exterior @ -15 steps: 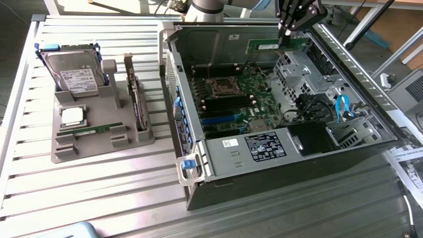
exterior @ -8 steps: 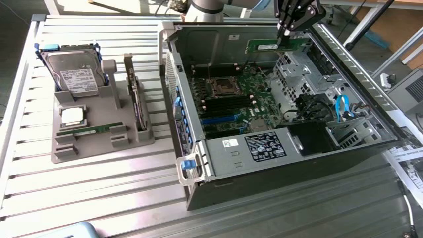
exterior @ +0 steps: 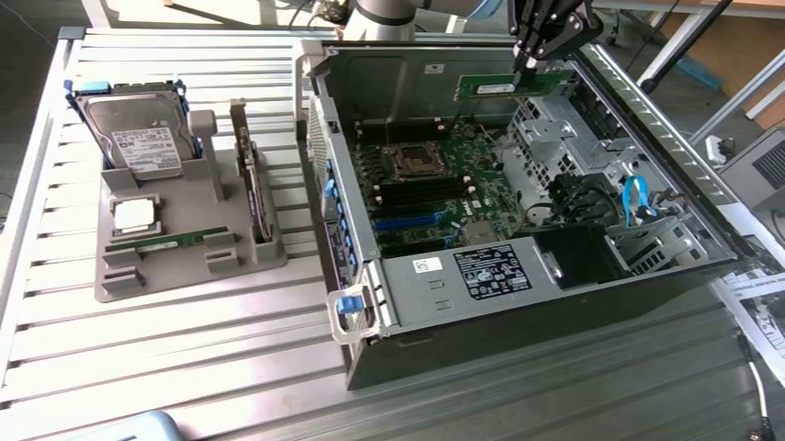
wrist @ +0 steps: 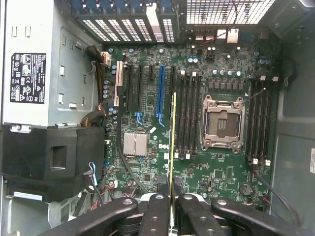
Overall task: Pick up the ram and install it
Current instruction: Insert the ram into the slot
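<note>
The table (exterior: 184, 367) of metal slats carried everything. On it the computer case (exterior: 392, 83) lay on its side with the cover off, so that we could reach the main board (exterior: 442, 175) from above. Toward the exterior view's left of the case stood a gray holder (exterior: 184, 211). Its slots kept the parts apart and on edge, easy to grasp, and the hard drive (exterior: 142, 133) leaned in its far end.

In the wrist view we looked straight down on the main board (wrist: 147, 98). The empty processor socket (wrist: 224, 123) sat in the middle, with long black memory slots (wrist: 189, 113) just beside it.

The claw (exterior: 525, 66) hung over the far part of the open case. It was clenched on the ram (exterior: 497, 87), which it held by the upper edge, above the board and not touching it. In the wrist view the ram (wrist: 173, 137) showed only its thin edge between the fingers (wrist: 157, 211). We judged that this grip kept the contact edge free and parallel to the slots.
</note>
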